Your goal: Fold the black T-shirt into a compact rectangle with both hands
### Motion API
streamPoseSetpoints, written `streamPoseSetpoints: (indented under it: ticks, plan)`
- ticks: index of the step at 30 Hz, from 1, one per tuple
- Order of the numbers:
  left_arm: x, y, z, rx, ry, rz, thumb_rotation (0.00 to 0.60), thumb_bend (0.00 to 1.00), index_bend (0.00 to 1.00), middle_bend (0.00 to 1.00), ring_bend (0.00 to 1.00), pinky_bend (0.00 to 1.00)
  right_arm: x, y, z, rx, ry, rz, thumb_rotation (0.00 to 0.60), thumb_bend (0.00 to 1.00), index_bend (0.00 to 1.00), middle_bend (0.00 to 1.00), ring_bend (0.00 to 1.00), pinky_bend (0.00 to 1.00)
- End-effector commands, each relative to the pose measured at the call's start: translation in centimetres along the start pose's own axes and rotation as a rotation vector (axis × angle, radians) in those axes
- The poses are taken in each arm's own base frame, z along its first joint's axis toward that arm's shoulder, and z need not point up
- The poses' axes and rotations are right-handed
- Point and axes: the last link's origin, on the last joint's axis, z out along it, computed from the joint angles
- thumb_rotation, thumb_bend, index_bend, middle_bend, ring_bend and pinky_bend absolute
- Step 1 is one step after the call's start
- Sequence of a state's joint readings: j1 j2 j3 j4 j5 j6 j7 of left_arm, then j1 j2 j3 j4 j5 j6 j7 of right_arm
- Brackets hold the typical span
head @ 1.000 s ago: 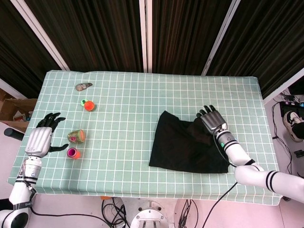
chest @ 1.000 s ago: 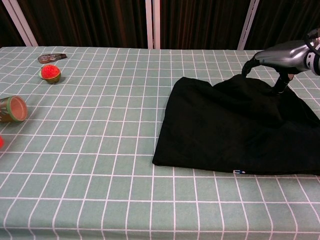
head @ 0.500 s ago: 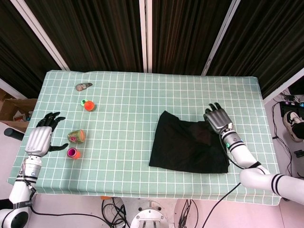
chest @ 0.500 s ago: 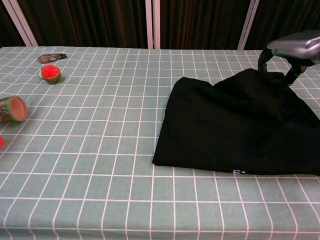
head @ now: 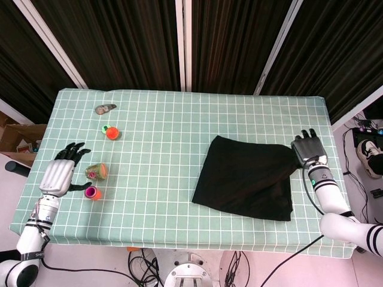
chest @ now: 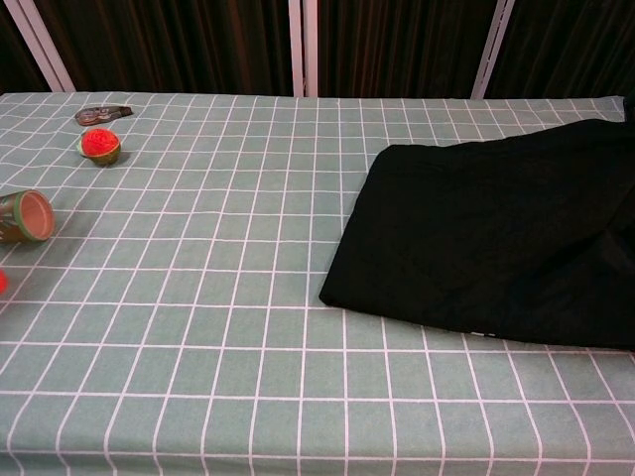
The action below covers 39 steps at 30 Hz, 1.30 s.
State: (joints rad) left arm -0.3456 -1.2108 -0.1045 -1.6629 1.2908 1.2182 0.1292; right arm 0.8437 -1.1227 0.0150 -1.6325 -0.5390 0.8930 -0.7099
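Head view: the T-shirt [head: 248,177] lies on the table [head: 179,119] toward its right edge, its upper right corner gripped by the right hand [head: 309,150]. The left hand [head: 61,170], fingers spread and empty, hovers at the left edge beside two small cups [head: 94,181].
Chest view: the T-shirt [chest: 496,233] reaches the right edge; neither hand shows.

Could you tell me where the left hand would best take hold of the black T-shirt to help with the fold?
Probably the near-left corner of the black T-shirt, coming in from the robot's left over bare tablecloth. That corner lies flat and free, far from the right hand, which holds the far-right edge. The left hand hangs open beside the small toys.
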Motion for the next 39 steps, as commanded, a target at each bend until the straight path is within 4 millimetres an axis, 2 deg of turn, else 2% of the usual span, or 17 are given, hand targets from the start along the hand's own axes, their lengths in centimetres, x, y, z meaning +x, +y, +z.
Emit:
streamPoseSetpoints:
  ticks: [1,3,5,7,8,12,16,19,23,30,36,39]
  plan:
    - [-0.8,0.6,0.3,-0.037,-0.029,0.051,0.6,0.1,0.19,0.08,0.04,0.17,-1.5,-0.6,1.5,-0.017,-0.05,-0.039,0.6,0.41,0.45,0.23,0.05,0.07]
    - [-1.1,1.2,0.6,-0.07,-0.035,0.082,0.6,0.1,0.19,0.08,0.04,0.17,-2.2,-1.1,2.1,-0.015,-0.066,-0.056,0.6,0.34,0.28,0.19,0.04,0.05]
    - [-1.3,1.7,0.8,-0.109,-0.032,0.107,0.6,0.1,0.19,0.08,0.04,0.17,-2.7,-1.5,2.1,-0.01,-0.074,-0.066,0.6,0.22,0.08,0.13,0.01,0.03]
    - [-1.3,2.0,0.9,-0.132,-0.018,0.122,0.6,0.1,0.19,0.08,0.04,0.17,-2.6,-1.7,1.8,0.004,-0.065,-0.057,0.6,0.16,0.01,0.08,0.0,0.01]
    - [-1.2,2.1,0.9,-0.143,-0.006,0.127,0.6,0.1,0.19,0.08,0.04,0.17,-2.2,-1.7,1.3,0.016,-0.049,-0.037,0.6,0.15,0.0,0.07,0.0,0.0]
    - [-0.8,2.0,0.5,-0.154,0.03,0.118,0.6,0.11,0.19,0.08,0.04,0.17,-0.8,-1.4,-1.6,0.087,0.035,0.029,0.6,0.2,0.0,0.07,0.0,0.0]
    - [-0.4,1.4,-0.1,-0.142,0.051,0.107,0.6,0.1,0.19,0.09,0.04,0.17,0.1,-1.3,-5.4,0.203,0.123,0.085,0.6,0.39,0.09,0.13,0.0,0.0]
    - [-0.4,1.0,-0.4,-0.127,0.052,0.1,0.6,0.11,0.19,0.09,0.04,0.17,-0.4,-1.8,-7.4,0.287,0.152,0.089,0.6,0.49,0.18,0.2,0.02,0.02]
    - [-0.6,0.8,-0.8,-0.115,0.042,0.095,0.6,0.11,0.19,0.08,0.04,0.17,-2.1,-2.5,-9.0,0.363,0.128,0.052,0.6,0.56,0.21,0.24,0.08,0.09]
    - [-0.9,0.6,-1.2,-0.1,0.023,0.092,0.6,0.11,0.19,0.09,0.04,0.17,-6.1,-2.5,-9.9,0.392,0.042,-0.001,0.6,0.57,0.24,0.25,0.09,0.12]
    - [-1.2,0.7,-1.2,-0.102,0.015,0.089,0.6,0.1,0.19,0.08,0.04,0.17,-9.0,-1.6,-8.6,0.343,-0.019,0.0,0.6,0.54,0.24,0.22,0.09,0.12]
    - [-1.3,0.8,-1.1,-0.1,0.011,0.088,0.6,0.1,0.19,0.08,0.04,0.17,-10.4,-1.8,-7.7,0.334,-0.048,0.022,0.6,0.52,0.24,0.2,0.09,0.12]
